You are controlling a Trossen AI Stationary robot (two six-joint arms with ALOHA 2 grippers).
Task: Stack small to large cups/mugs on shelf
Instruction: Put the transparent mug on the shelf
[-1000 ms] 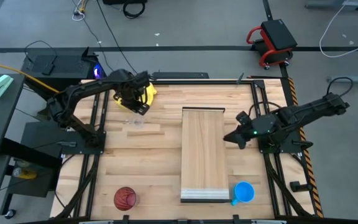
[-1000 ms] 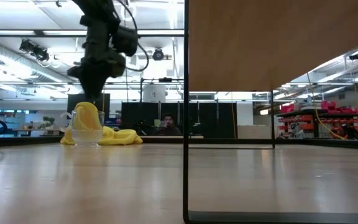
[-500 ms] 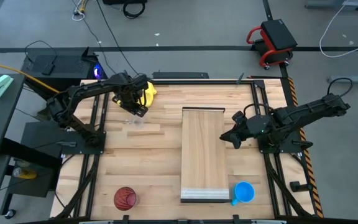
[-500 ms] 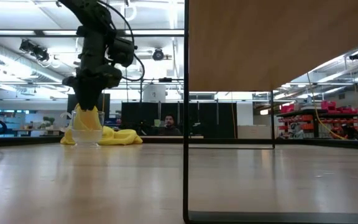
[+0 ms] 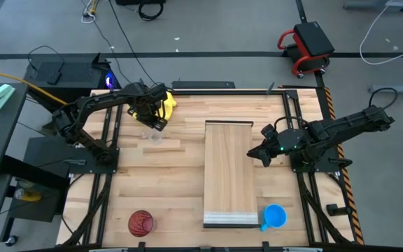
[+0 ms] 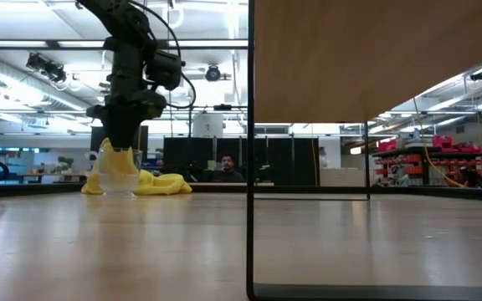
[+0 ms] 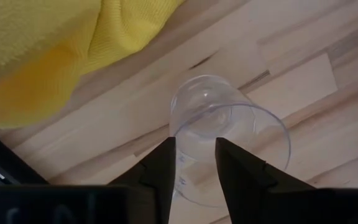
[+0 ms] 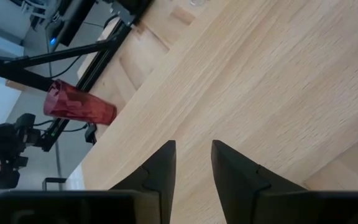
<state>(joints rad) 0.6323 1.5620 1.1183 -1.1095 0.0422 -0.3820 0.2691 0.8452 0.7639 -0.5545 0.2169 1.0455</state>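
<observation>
Clear cup [image 7: 229,140] is showing best from the left wrist, left gripper [image 7: 194,155] fingers parted over its rim; overhead, right gripper [image 5: 255,155], parted, is hanging beside the shelf [image 5: 228,168].

text: none readable | labels: none | numbers: none | signs: none

left gripper [image 5: 150,124]: arm stretched to the far-left table area, pointing down, fingers narrowly parted | right gripper [image 5: 253,154]: arm extended inward, raised, fingers narrowly parted
</observation>
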